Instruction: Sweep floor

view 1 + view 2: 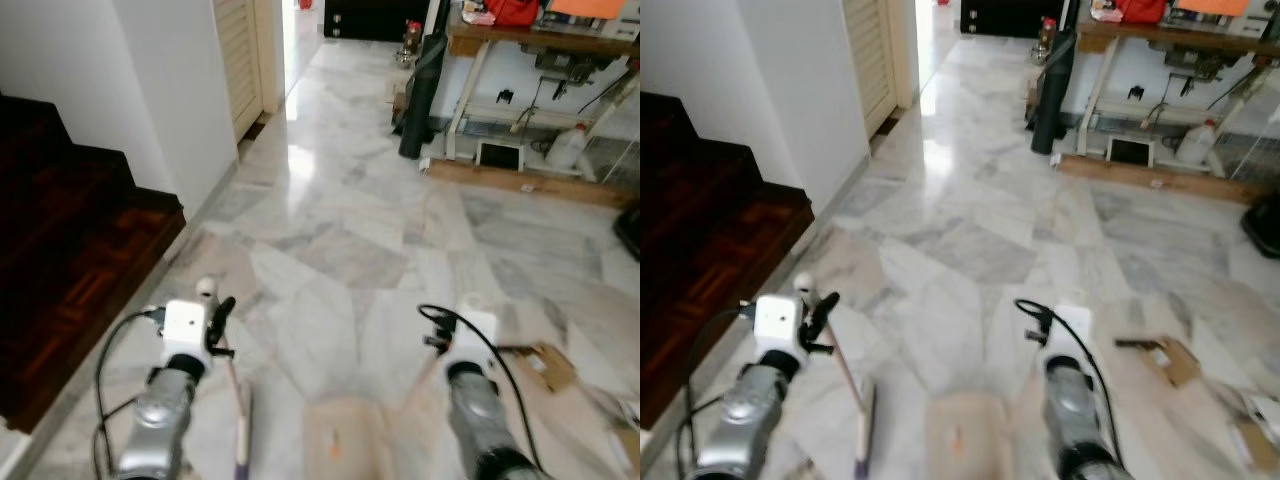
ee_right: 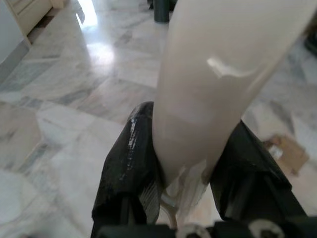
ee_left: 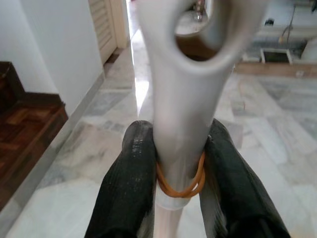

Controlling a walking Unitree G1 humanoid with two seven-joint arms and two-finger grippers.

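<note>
My left gripper (image 1: 221, 322) is shut on a thin broom handle (image 1: 236, 400) with a white knob on top. The handle slants down to the marble floor (image 1: 330, 240) in front of me. In the left wrist view its black fingers (image 3: 136, 168) clamp the white handle end (image 3: 183, 99), just above an orange rubber band. My right gripper (image 1: 440, 347) is shut on the cream handle of a beige dustpan (image 1: 345, 440), which lies low between my arms. The right wrist view has both fingers (image 2: 131, 153) pressed against that handle (image 2: 208, 74). A flat cardboard scrap (image 1: 545, 365) lies on the floor to my right.
Dark wooden stairs (image 1: 70, 260) rise on my left beside a white wall (image 1: 170, 110). At the back right a cluttered table (image 1: 540, 40) stands over a white-framed black panel (image 1: 420, 90), a white jug (image 1: 568, 148) and a wooden plank (image 1: 520, 180). More paper scraps (image 1: 625, 425) lie at far right.
</note>
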